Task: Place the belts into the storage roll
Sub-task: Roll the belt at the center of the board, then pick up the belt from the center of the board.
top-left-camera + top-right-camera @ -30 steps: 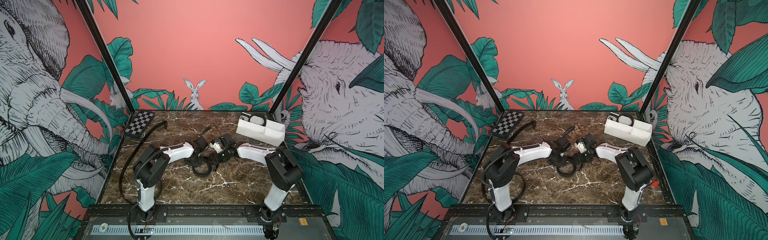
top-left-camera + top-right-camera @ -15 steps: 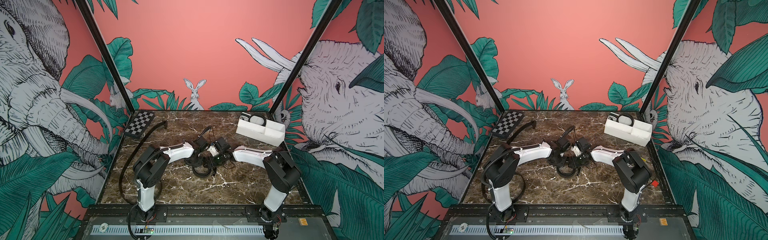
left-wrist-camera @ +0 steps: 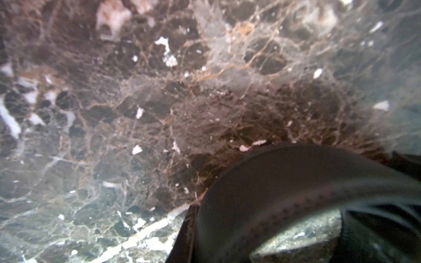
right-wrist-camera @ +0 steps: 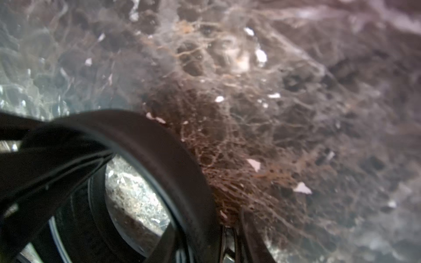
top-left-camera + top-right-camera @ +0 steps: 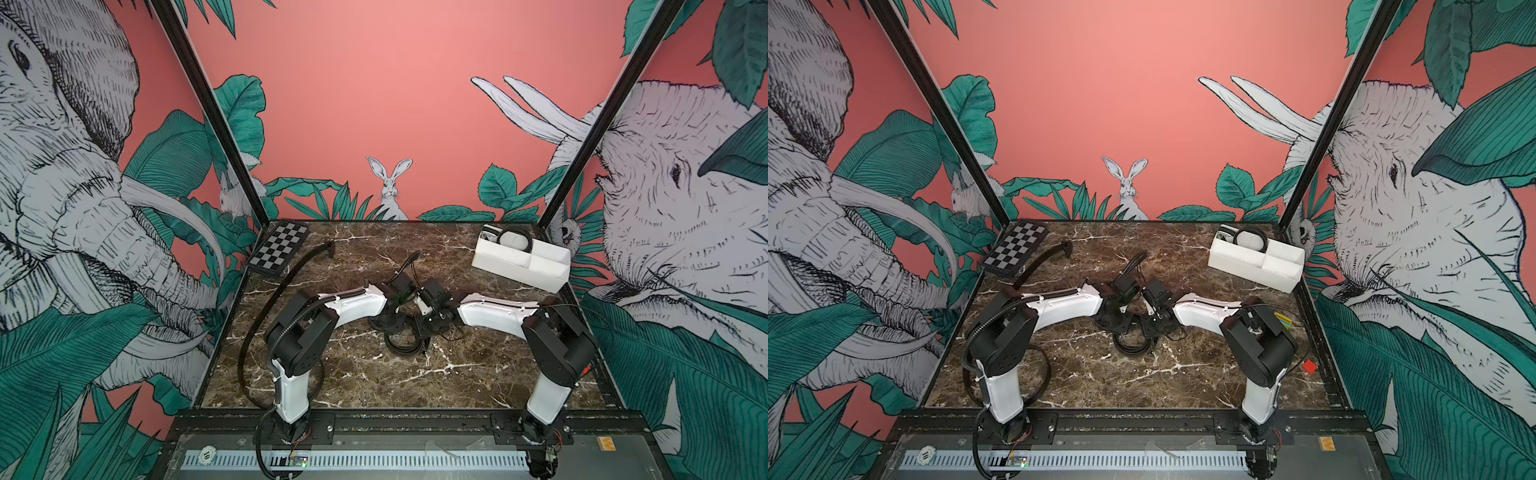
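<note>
1 coiled belt (image 5: 401, 347), close under left gripper (image 5: 392, 327) and right gripper (image 5: 427, 331), cannot tell whether either pinches it

This is a robot lab cell. Two white-and-black arms, the left arm (image 5: 353, 305) and the right arm (image 5: 494, 311), are bolted to a black rail (image 5: 415, 420) along the near edge of a marble-patterned bench (image 5: 374, 374). Black frame posts (image 5: 212, 112) rise at the far corners and carry printed jungle walls (image 5: 374, 83) with elephants and a rabbit. A checkerboard (image 5: 279, 248) lies at the far left. A slotted cable duct (image 5: 374, 461) runs in front of the rail.
</note>
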You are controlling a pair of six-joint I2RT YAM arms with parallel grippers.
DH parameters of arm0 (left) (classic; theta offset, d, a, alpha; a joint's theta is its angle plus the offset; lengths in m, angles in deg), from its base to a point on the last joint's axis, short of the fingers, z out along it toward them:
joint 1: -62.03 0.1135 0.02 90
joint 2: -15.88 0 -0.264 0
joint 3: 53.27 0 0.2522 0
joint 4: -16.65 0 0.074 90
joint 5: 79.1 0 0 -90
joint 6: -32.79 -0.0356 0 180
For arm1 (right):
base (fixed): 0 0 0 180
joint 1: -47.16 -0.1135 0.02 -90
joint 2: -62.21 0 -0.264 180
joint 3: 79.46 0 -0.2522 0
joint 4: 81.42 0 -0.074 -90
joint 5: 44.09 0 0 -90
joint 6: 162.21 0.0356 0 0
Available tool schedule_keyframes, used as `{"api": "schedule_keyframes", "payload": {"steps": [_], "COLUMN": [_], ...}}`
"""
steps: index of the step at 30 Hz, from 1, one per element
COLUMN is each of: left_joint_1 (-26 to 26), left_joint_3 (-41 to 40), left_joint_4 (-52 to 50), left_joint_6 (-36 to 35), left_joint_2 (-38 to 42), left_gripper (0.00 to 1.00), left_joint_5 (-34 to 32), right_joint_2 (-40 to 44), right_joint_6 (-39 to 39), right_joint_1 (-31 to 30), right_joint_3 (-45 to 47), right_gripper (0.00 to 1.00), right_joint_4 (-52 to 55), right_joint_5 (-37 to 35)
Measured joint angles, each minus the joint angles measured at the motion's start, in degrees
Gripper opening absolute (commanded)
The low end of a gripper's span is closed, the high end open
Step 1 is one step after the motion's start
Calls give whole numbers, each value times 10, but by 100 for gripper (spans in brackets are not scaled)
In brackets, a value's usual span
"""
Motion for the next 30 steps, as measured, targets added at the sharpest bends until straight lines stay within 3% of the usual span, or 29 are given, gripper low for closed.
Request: {"api": "schedule_keyframes", "payload": {"steps": [3,7,18,22,26,30], "left_joint_1": [1,3,15,21,44,83], "left_joint_3": [-5,-12,-33,-33,-33,-41], "left_joint_4": [6,14,44,34,34,38], "left_joint_6": [2,3,31,41,53,58], "left_joint_2": [3,9,57,89,165,232], "left_gripper": [0,0,70,89,98,99], "left_joint_5": [2,6,61,66,78,74], "right_joint_2": [0,-2,-11,0,25,83], "right_joint_6": [10,7,-35,-63,-91,-117], "right_joint_1": [-3,-5,-16,-18,-11,1], "right_joint_3": [1,-5,-36,-37,-31,-1], "right_gripper": [0,0,0,0,0,0], "right_joint_4": [0,6,57,92,124,130], "right_joint_5": [-10,-19,-72,-112,-148,-173]}}
